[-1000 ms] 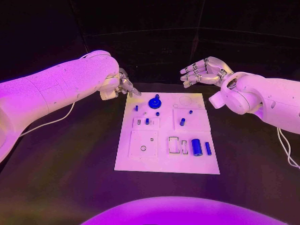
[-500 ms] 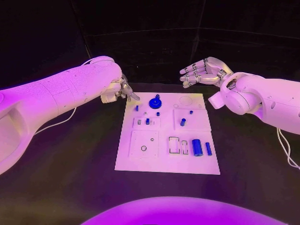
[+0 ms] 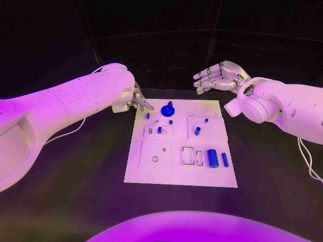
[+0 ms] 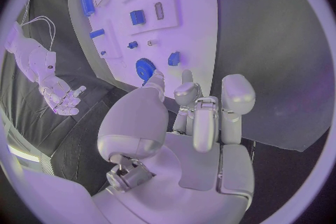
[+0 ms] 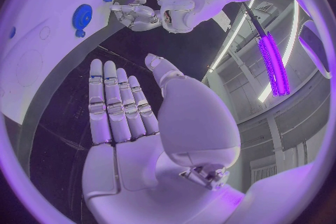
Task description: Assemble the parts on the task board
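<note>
The white task board [image 3: 155, 171] lies in the middle of the table. A blue gear [image 3: 168, 107] stands at its far edge, with small blue pegs [image 3: 197, 131] behind the middle. A blue cylinder [image 3: 212, 158] and a thin blue bar [image 3: 224, 160] lie at its near right. My left hand [image 3: 136, 99] hovers at the board's far left corner, just left of the gear, fingers loosely bent and holding nothing. The left wrist view has the left hand [image 4: 196, 117] close to the gear [image 4: 145, 68]. My right hand [image 3: 218, 75] floats beyond the board's far right corner, fingers close together and empty; its palm [image 5: 133, 117] faces the board [image 5: 35, 39].
Black table [image 3: 67, 191] surrounds the board. A thin white cable [image 3: 63, 130] trails under the left arm, and another cable [image 3: 307, 161] hangs by the right arm. Several shallow recesses [image 3: 156, 159] mark the board's near half.
My left arm has slid to the right, bringing its hand closer to the blue gear. The right hand has stayed where it was.
</note>
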